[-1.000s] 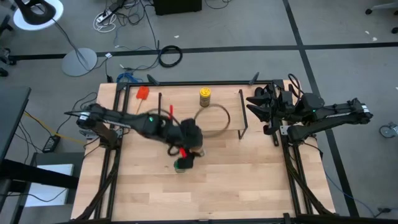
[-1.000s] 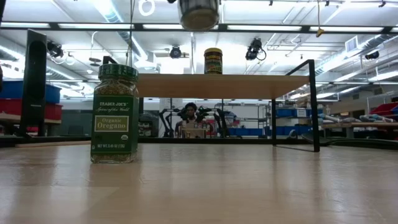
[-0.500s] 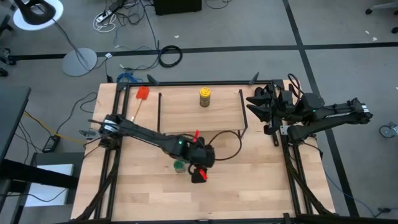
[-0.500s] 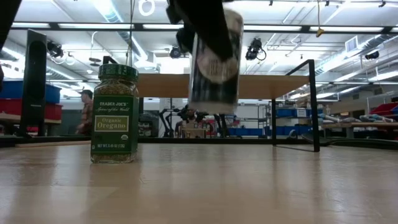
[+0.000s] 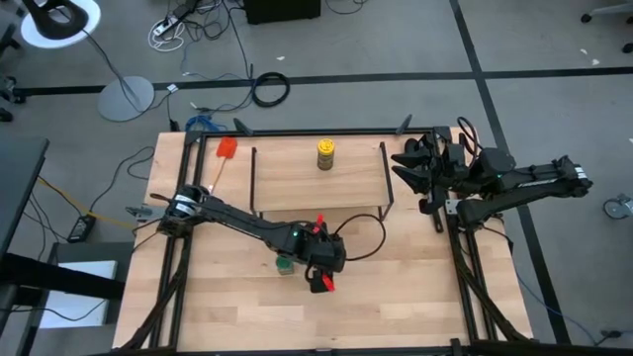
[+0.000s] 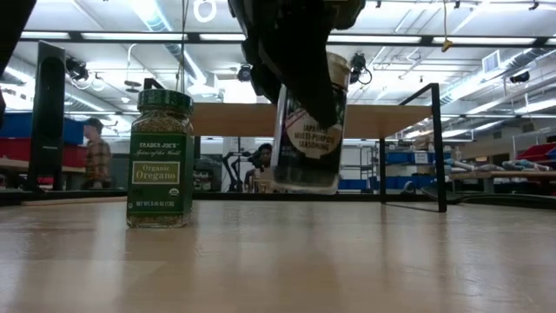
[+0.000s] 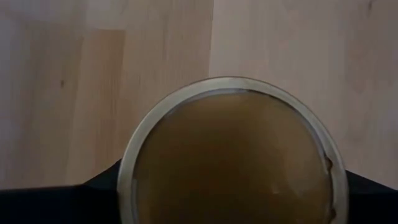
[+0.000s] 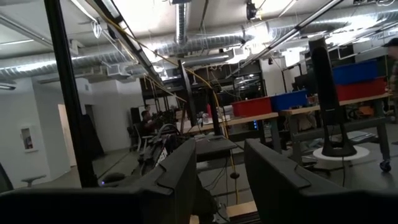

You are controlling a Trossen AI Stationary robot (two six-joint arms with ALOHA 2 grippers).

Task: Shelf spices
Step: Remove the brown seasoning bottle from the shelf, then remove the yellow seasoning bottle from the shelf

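Note:
My left gripper (image 5: 318, 269) is over the table's middle, near of the shelf (image 5: 297, 183), shut on a tan-lidded spice jar (image 6: 311, 143) whose round top (image 7: 230, 155) fills the left wrist view. The green-lidded oregano jar (image 5: 285, 264) stands upright on its base on the table just left of that gripper (image 6: 161, 161). A yellow-lidded jar (image 5: 325, 153) stands on the shelf's far part; in the low view the arm hides it. My right gripper (image 5: 410, 168) waits open off the shelf's right end. My left gripper holds the tan-lidded jar by its upper part (image 6: 334, 74), pinched between the two fingers (image 7: 93, 196), which come from above and slant down. The jar hangs slightly tilted, its base (image 6: 304, 184) lifted a little clear of the table.
A red-headed spatula (image 5: 226, 150) lies by the table's far left corner. The shelf's black wire legs (image 6: 437, 148) stand behind the held jar. Bare tabletop (image 5: 396, 287) lies near and right of the left gripper. A person (image 6: 95, 156) walks in the room behind.
My left gripper has carried the tan-lidded jar from in front of the shelf toward the table's near edge and a little right, and has come down: the jar has dropped from the top of the low view to just above the table beside the green jar.

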